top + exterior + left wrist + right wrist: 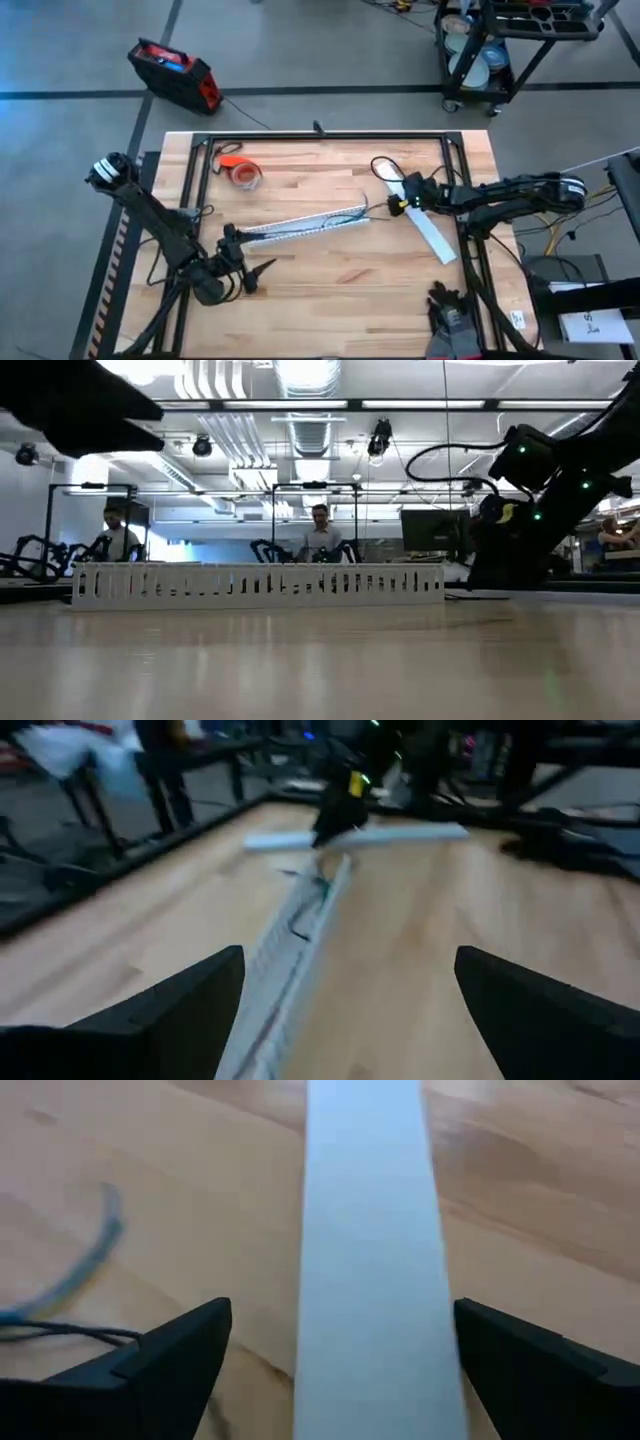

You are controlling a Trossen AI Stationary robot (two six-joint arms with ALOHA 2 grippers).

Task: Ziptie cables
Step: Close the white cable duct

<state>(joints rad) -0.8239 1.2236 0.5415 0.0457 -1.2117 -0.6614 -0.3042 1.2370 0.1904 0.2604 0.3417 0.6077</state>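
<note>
The cables [335,216] are thin green, blue and dark wires lying in the long white slotted channel [300,225], which rests slanted across the middle of the table. They also show in the left wrist view [312,910] and, as loose ends, in the right wrist view [85,1275]. My left gripper [250,262] hovers open near the channel's left end, looking along it [350,960]. My right gripper [400,203] is open just past the channel's right end. Its fingers stand on either side of a flat white strip [365,1260] without touching it. The ziptie is out of view.
The flat white strip [425,225] lies slanted at the right of the table. An orange tape roll [241,174] sits at the far left. Black gloves [448,303] lie at the near right edge. A black frame [330,136] borders the table. People stand in the room behind [320,535].
</note>
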